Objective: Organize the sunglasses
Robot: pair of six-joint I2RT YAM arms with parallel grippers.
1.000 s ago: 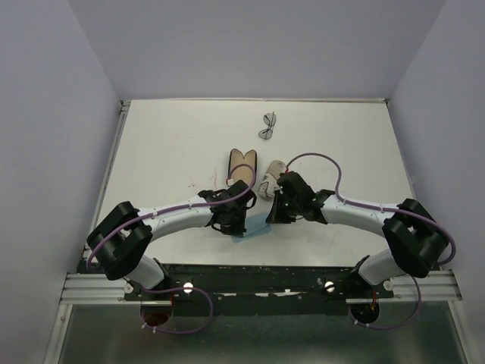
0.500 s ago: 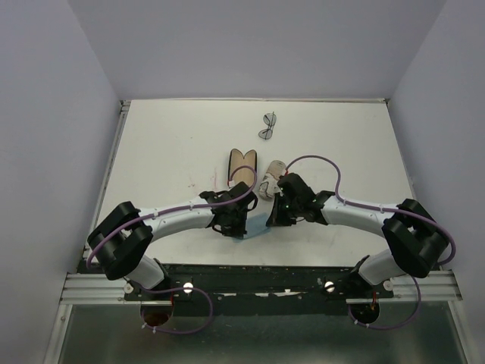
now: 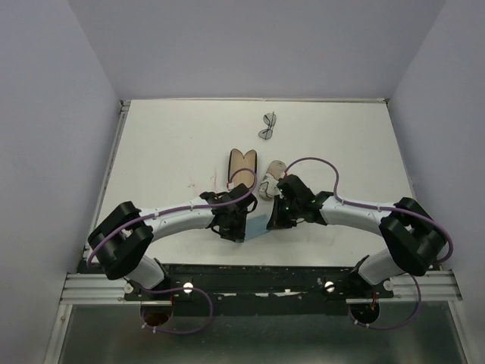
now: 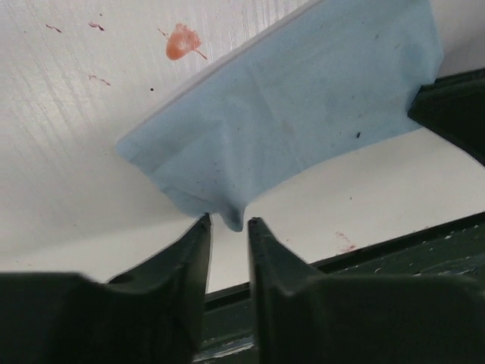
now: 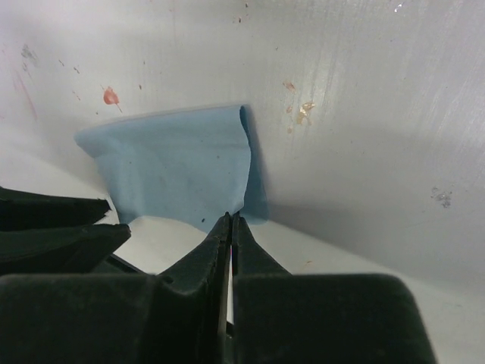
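A: How do the claws stand?
B: The right claw [image 5: 229, 218] is pressed tight on a lower corner of the blue cloth [image 4: 303, 114]; the left claw [image 4: 227, 226] has its jaws a sliver apart, with bare table [image 3: 167, 152] showing through the gap; the cloth's drooping corner only dips between the tips, and I would not call that a grip
A: And the sunglasses?
B: The dark-framed sunglasses [image 3: 267, 126] lie at the far side of the table, well apart from both claws; the pink pair I cannot find in any view; the open case [image 3: 242, 163] and the beige pouch [image 3: 271, 180] sit in between, the pouch just beside the right arm
A: What could go wrong from here?
B: If the right claw pulls before the left one bites, the corner slides out and the cloth hangs from one side, so any fold or wipe would fail; the two claws are close together, so a careless closing move could knock them; and a swing of the right arm might shove the pouch against the case
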